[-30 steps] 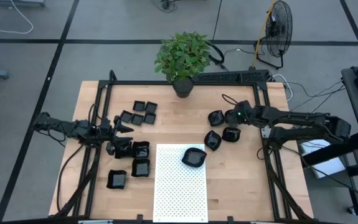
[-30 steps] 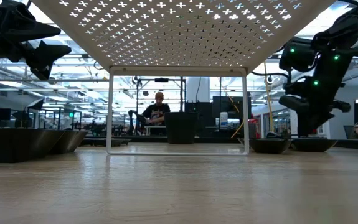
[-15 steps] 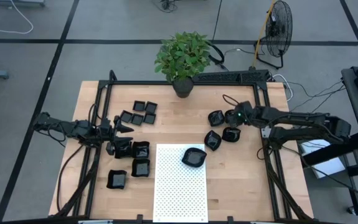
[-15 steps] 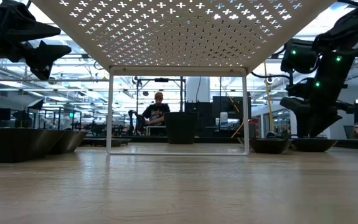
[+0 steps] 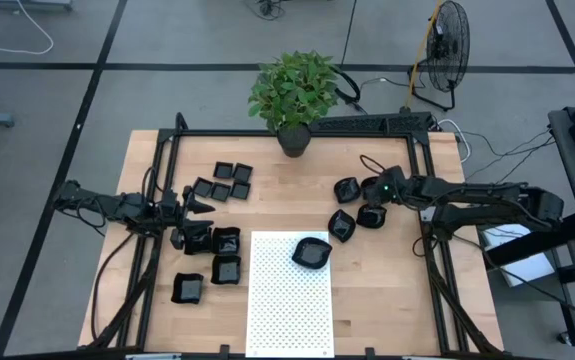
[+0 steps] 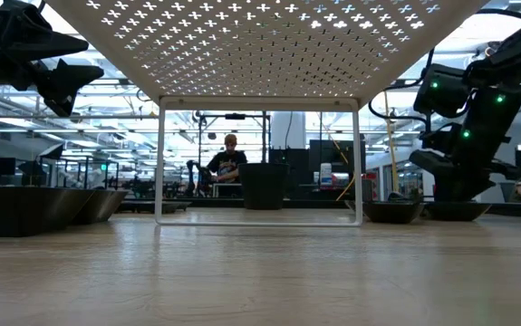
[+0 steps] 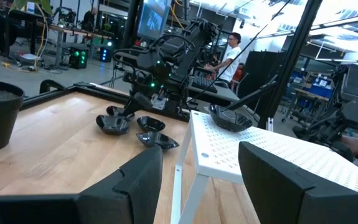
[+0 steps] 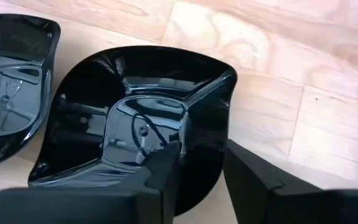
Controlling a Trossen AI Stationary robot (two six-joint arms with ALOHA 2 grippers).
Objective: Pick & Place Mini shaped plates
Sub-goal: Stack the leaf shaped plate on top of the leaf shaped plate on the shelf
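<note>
Four glossy black mini shaped plates lie at the table's right, one of them [image 5: 370, 216] under my right gripper [image 5: 375, 202]. The same plate fills the right wrist view [image 8: 135, 124]. My right gripper [image 8: 200, 177] slants down onto it. Another plate [image 5: 312, 252] rests on the white dotted mat [image 5: 287, 310]. Several more plates [image 5: 222, 180] [image 5: 217, 255] lie at the left. My left gripper [image 5: 205, 207] hovers open and level above them, its fingers wide apart in its own wrist view [image 7: 197, 180]. My right gripper has the plate's raised side wall [image 8: 207, 155] between its two fingers: one fingertip [image 8: 169, 158] is inside the dish and the other [image 8: 247, 174] is outside it. The fingers slant down from the table's right side. The plate lies flat on the wood.
A potted plant [image 5: 293, 100] stands at the table's far edge. A black frame [image 5: 417, 160] runs around the table. The raised mat spans the middle near side, standing on a white frame [image 6: 260, 163]. In the low view a person [image 6: 231, 163] sits in the room behind.
My right gripper has sunk a little toward the plate under it and tipped slightly. The plates lie where they were, and my left arm has kept still.
</note>
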